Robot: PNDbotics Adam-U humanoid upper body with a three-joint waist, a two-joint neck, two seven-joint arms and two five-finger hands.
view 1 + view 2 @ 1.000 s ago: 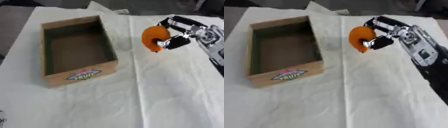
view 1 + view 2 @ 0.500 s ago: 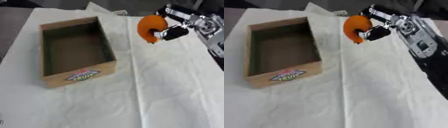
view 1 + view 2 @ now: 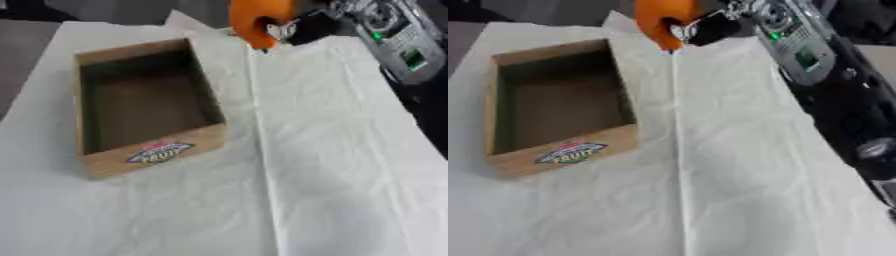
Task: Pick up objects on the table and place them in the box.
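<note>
An orange object point(image 3: 255, 17) is held in the right robot hand point(image 3: 302, 30), whose dark fingers are curled round its near side; the object is carried high, at the top edge of both views, clear of the white cloth that covers the table point(image 3: 341, 165); what the object is cannot be made out beyond its rounded orange form.

The cardboard box point(image 3: 144, 107) stands open on the table, apparently empty, its printed label turned toward the robot; its long axis runs from the near side to the far side, slightly askew.

The relation on which the coming move turns is judged to be this: the held object lies beyond and to the right of the box's far right corner, not yet over the opening; the box is therefore to be reached by carrying the object leftward and toward the robot, then lowering it between the walls.

The left robot hand is seen in neither view; the right arm alone is placed for the drop.
</note>
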